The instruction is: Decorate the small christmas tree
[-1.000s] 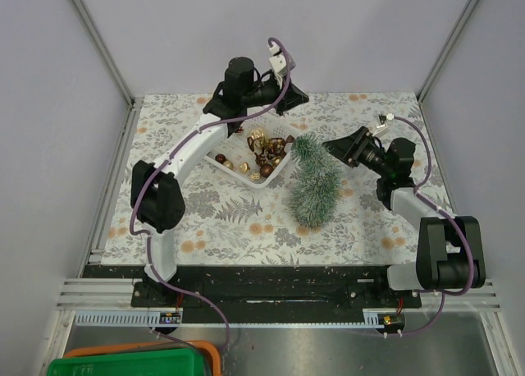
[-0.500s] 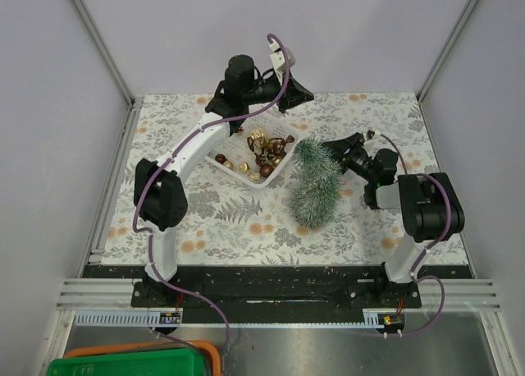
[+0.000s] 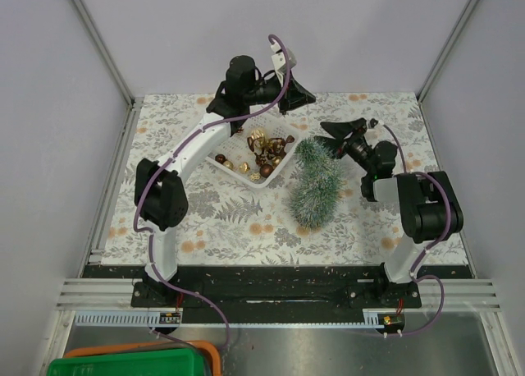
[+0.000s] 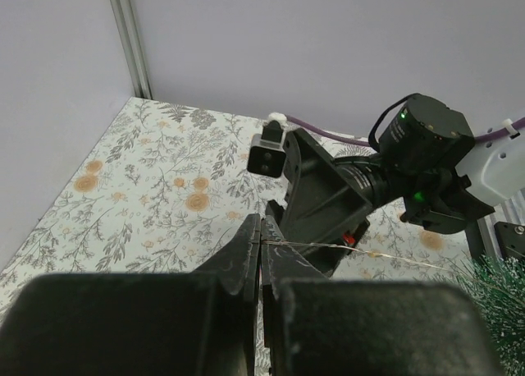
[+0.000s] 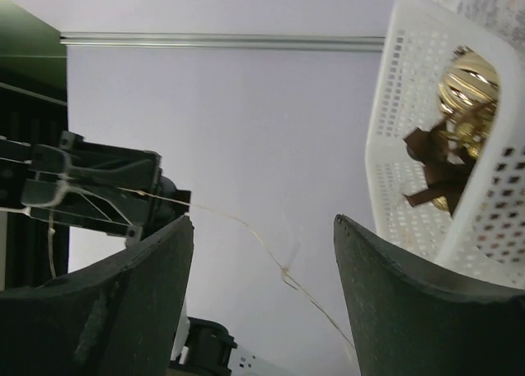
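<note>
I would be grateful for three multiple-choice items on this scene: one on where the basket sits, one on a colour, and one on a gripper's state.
1. In the top view, where is the white basket relative to the small christmas tree?
A. to its right
B. to its left
C. nearer the arm bases

2. What colours are the ornaments in the basket?
A. gold and brown
B. blue and silver
C. red and white

3. How is the left gripper?
A. wide open
B. shut on the tree
C. shut on a thin wire

Answers:
1 B, as the basket lies left of the tree.
2 A, as gold balls and brown pieces fill it.
3 C, as the left wrist view shows it pinched on the wire.
</note>
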`<state>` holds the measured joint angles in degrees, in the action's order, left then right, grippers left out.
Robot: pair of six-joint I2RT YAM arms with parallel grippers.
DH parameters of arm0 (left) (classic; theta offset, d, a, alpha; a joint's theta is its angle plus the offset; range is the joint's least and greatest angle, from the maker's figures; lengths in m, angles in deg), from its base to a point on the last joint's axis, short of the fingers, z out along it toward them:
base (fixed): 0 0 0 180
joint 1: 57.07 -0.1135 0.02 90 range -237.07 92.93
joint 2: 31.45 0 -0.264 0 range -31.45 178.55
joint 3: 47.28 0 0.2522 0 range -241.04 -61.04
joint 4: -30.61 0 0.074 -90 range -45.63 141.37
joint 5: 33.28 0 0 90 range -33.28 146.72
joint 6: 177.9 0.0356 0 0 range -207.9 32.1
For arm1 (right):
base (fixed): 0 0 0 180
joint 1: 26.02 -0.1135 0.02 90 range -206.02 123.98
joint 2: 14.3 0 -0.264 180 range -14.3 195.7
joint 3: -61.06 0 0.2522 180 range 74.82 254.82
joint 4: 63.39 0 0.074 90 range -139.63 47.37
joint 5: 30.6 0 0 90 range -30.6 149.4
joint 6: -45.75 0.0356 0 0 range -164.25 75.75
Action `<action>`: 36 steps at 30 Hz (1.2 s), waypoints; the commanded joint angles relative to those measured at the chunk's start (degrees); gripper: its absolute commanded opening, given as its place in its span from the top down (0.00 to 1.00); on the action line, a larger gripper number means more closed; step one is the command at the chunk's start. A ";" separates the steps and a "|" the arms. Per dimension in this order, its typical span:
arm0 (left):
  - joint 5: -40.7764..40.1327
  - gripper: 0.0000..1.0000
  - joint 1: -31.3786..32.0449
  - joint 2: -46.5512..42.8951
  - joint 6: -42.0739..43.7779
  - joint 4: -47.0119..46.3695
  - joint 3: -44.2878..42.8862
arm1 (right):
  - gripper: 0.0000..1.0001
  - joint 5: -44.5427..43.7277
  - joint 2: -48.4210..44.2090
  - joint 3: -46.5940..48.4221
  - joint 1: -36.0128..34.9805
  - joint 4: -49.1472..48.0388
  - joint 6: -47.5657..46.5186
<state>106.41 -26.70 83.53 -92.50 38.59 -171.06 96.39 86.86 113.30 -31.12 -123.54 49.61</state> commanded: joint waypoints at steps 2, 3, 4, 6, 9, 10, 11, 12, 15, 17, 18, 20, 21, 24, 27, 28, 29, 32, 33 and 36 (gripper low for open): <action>1.99 1.00 0.83 -0.28 -1.37 -3.97 -1.78 | 0.25 -2.72 1.66 8.35 -0.87 -16.18 6.24; 2.07 1.00 0.92 -0.28 -1.29 -3.80 -1.78 | 0.26 -2.54 2.71 9.50 -1.13 -16.09 6.76; 2.16 1.00 1.09 -0.28 -1.29 -3.62 -1.87 | 0.28 -2.45 3.50 10.47 -1.40 -16.09 7.29; 2.25 1.00 1.09 -0.11 -1.20 -3.36 -2.04 | 0.33 -2.54 4.83 11.70 -1.84 -16.09 8.09; 2.08 1.00 1.01 -0.46 -0.68 -2.92 -2.04 | 0.49 -2.36 5.01 12.15 -2.02 -16.09 7.48; 2.16 1.00 1.09 -0.54 -0.50 -2.66 -1.96 | 0.55 -2.45 4.92 11.97 -2.02 -16.09 7.21; 2.16 1.00 1.01 -0.72 -0.41 -2.48 -1.87 | 0.61 -2.45 4.75 11.88 -2.02 -16.09 7.30; 2.25 1.00 1.01 -0.89 -0.32 -2.22 -1.95 | 0.66 -2.54 4.57 11.71 -2.02 -16.09 7.12; 2.08 1.00 0.92 -1.16 -0.06 -1.87 -1.96 | 0.84 -2.63 3.78 10.74 -1.93 -16.09 6.42; 1.90 1.00 0.83 -1.42 0.12 -1.95 -2.04 | 0.93 -2.02 2.99 10.13 -1.49 -15.83 5.28; 1.99 1.00 0.92 -1.51 0.12 -1.95 -2.13 | 0.97 -1.93 2.46 9.43 -1.14 -15.57 4.58; 1.81 1.00 0.92 -1.51 0.29 -1.78 -2.39 | 1.00 -2.01 0.88 7.06 0.09 -15.13 3.09; 1.81 1.00 0.74 -1.60 0.56 -1.43 -2.57 | 1.00 -2.01 -0.08 6.00 0.88 -14.86 2.47; 2.95 1.00 0.74 -1.25 1.08 -1.25 -3.10 | 1.00 -0.96 -3.24 4.15 3.69 -11.98 -2.00; 3.13 1.00 0.83 -1.16 0.74 -0.99 -3.62 | 1.00 -0.26 -7.81 3.18 6.41 -2.15 -9.64; 3.39 1.00 0.83 -1.07 0.65 -0.99 -3.80 | 1.00 -0.17 -9.65 3.27 6.77 1.19 -12.36; 3.48 1.00 0.83 -1.16 0.65 -0.81 -3.80 | 1.00 -0.51 -11.67 3.09 6.95 4.96 -15.52; 3.57 0.99 1.09 -0.99 -0.32 0.15 -4.06 | 1.00 -1.92 -15.99 3.01 7.04 13.50 -22.65; 3.57 0.99 1.18 -0.90 -0.67 0.59 -4.33 | 1.00 -2.36 -17.22 2.83 7.04 15.27 -24.07; 2.43 0.99 1.45 -0.37 -1.55 2.09 -4.77 | 1.00 -2.54 -19.33 1.95 7.04 17.57 -26.27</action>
<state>108.03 -25.54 83.53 -92.72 39.92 -172.72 94.64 70.32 116.25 -23.78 -112.39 31.91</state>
